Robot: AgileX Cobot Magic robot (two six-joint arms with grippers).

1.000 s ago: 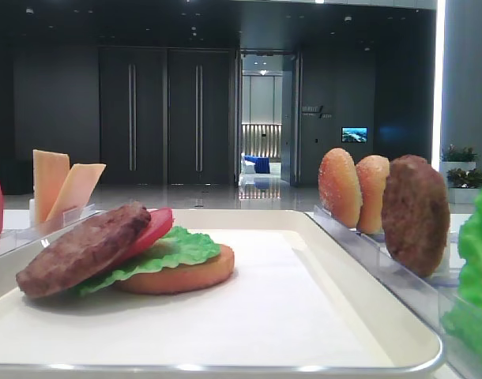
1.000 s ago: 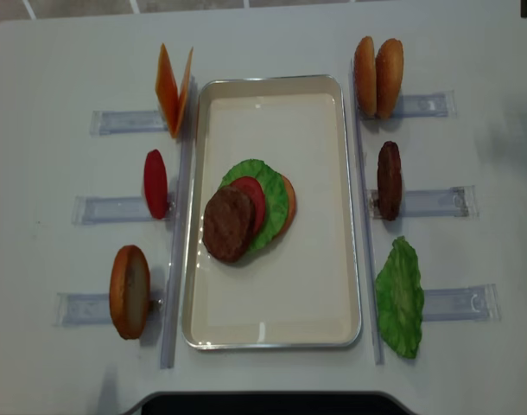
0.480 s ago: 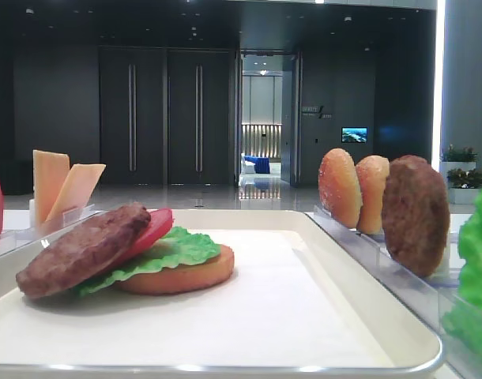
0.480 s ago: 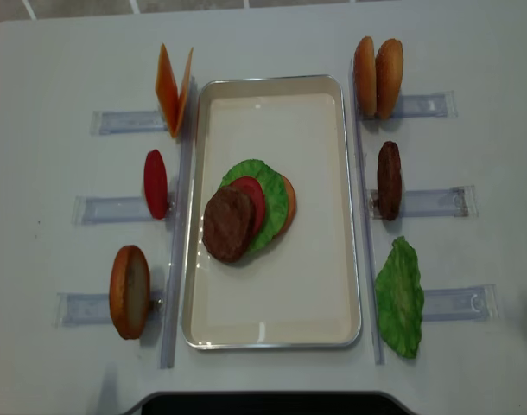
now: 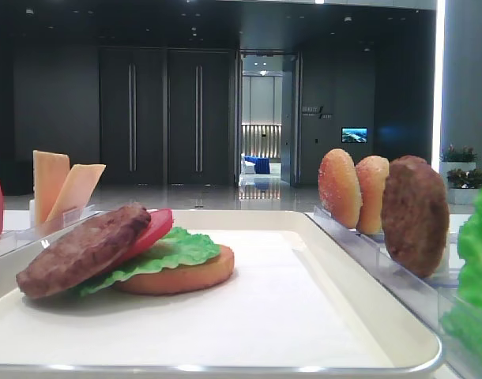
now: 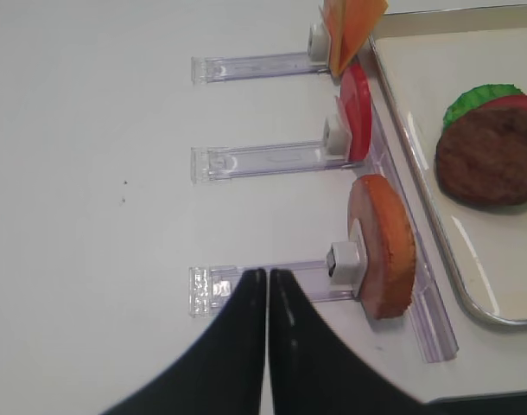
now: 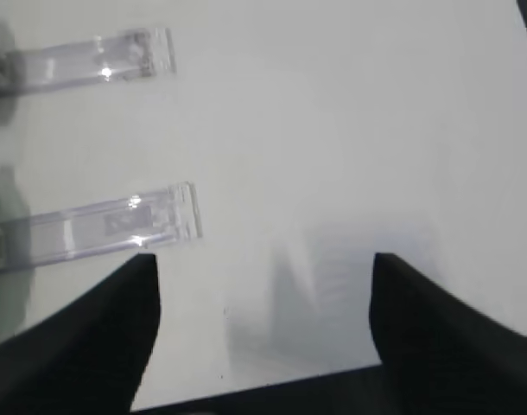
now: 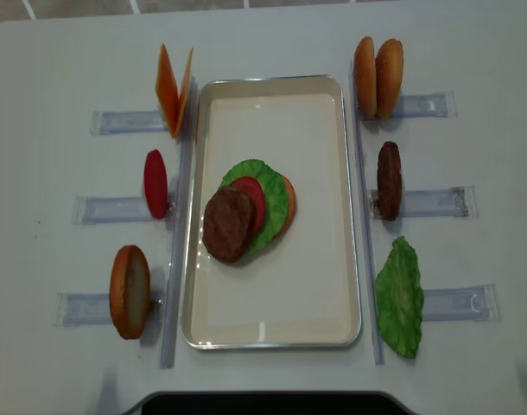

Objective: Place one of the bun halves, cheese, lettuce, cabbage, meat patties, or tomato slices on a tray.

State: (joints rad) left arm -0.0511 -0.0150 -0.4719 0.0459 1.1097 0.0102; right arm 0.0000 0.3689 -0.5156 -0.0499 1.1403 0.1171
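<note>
Stack on the tray (image 8: 324, 285) runs bun half, lettuce, tomato slice, with a meat patty (image 8: 227, 224) lying on top, left of centre. By my guess the cheese (image 8: 172, 90) is due next; it stands on edge in the far-left rack, flat faces turned sideways, up the table from the left tool (image 6: 268, 285), so the left arm is the nearer. That left tool is pinched tight on nothing, hovering by the rack with the upright bun half (image 6: 383, 246). The right tool (image 7: 263, 285) gapes wide and empty over bare table beside two clear racks (image 7: 99, 226). Neither arm shows in the overhead view, and the wrist view cuts the cheese off at the top edge.
</note>
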